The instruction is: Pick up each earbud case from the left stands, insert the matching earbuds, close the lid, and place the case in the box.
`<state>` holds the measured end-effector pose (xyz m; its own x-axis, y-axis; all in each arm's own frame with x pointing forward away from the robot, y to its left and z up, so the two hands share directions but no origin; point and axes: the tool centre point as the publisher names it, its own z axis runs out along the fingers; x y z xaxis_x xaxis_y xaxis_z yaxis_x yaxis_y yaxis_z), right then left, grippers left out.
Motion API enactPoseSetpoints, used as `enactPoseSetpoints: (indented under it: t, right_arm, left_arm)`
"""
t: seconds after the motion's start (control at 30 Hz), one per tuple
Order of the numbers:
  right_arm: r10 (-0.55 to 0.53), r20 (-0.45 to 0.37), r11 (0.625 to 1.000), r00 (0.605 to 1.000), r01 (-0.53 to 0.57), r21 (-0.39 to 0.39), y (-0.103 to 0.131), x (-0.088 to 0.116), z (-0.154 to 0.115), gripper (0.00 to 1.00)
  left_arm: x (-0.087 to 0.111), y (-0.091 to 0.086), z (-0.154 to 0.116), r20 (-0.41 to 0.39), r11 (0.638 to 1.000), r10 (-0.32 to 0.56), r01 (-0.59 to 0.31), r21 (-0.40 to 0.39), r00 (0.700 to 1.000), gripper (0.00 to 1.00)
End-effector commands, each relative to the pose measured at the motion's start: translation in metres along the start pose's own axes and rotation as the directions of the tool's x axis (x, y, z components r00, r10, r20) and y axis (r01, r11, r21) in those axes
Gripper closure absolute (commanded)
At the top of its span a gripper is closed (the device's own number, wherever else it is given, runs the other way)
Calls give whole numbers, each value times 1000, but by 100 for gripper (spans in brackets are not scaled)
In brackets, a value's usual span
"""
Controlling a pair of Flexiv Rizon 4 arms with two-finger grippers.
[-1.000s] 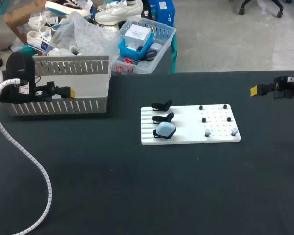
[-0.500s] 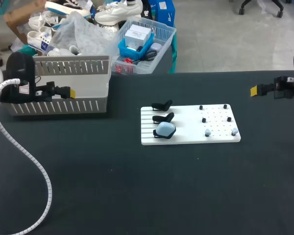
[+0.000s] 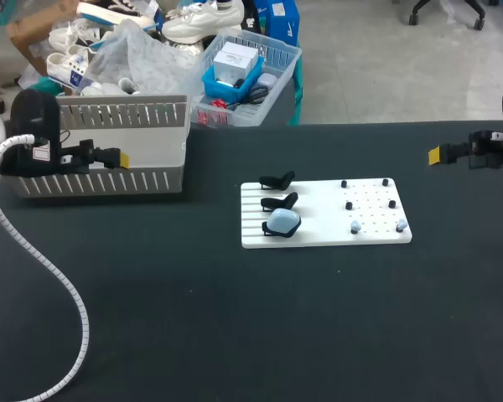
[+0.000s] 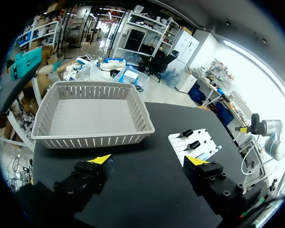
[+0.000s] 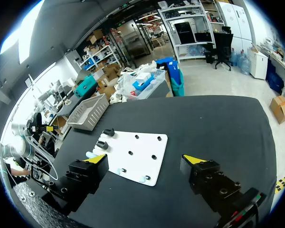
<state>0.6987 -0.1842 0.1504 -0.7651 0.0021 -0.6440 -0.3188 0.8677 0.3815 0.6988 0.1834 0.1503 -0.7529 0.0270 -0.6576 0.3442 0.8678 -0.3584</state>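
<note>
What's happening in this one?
Nothing is being handled yet. Both claws are open and empty: the left claw sits by the grey slatted plastic basket, the right claw at the far right. One pale blue earbud case rests on a black stand on the white board; the two other stands are bare.

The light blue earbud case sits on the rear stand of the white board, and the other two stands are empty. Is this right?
Not the rear: the head view shows the light blue earbud case on the front stand of the white board, nearest the robot. The other two stands are empty.
</note>
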Motion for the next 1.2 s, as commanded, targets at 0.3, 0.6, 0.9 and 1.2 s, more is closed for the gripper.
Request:
enactPoseSetpoints:
  t: [0.3, 0.6, 0.9, 1.2]
  right_arm:
    - [-1, -1, 1000, 1000, 1, -3, -1, 0, 0, 0]
    - [-1, -1, 1000, 1000, 1, -3, -1, 0, 0, 0]
    - [-1, -1, 1000, 1000, 1, -3, -1, 0, 0, 0]
    - [-1, -1, 1000, 1000, 1, -3, -1, 0, 0, 0]
  left_arm:
    - [-8, -23, 15, 51, 910, 373, -376, 175, 926, 0]
    - [6, -39, 25, 133, 622, 723, -722, 302, 678, 0]
    - [10, -50, 34, 209, 443, 828, -836, 324, 520, 0]
    - [20, -54, 46, 269, 305, 857, -854, 422, 439, 0]
